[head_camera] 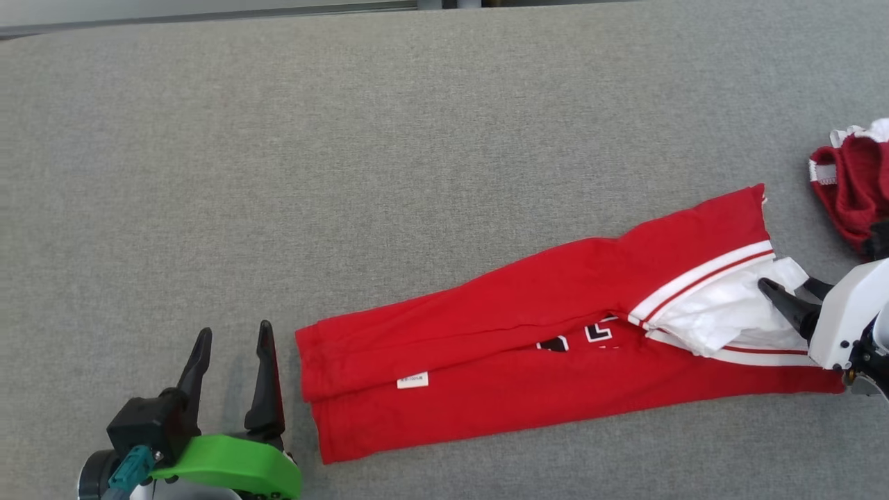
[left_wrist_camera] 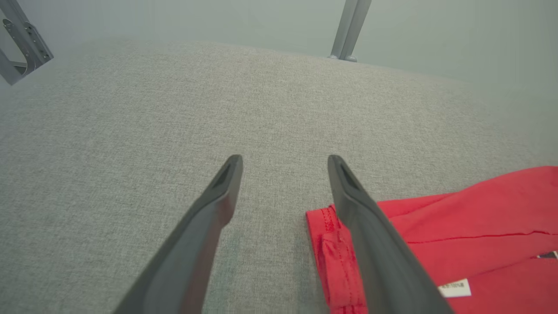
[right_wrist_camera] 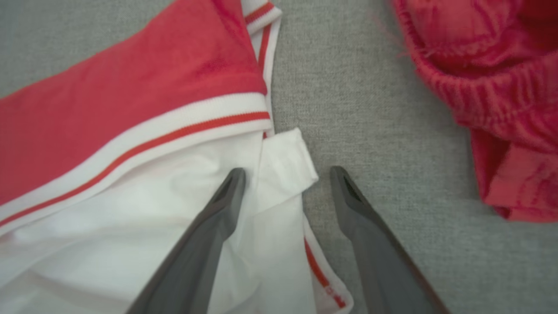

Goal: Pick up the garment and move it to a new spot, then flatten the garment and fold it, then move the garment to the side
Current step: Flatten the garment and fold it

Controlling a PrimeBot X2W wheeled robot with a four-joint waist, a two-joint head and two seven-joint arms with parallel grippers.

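bare surface point(head_camera: 389, 139) beyond garment point(head_camera: 528, 326); bundle point(head_camera: 851, 194) right

The head view looks steeply down on the grey fabric-covered desk point(head_camera: 417, 139). The left wrist view skims low along the left tool point(left_wrist_camera: 284, 160), close by the 8 o'clock end of the folded red-and-white cloth garment point(left_wrist_camera: 457, 226). The right wrist view looks down, close over its 3 o'clock end. The head view shares both ends.
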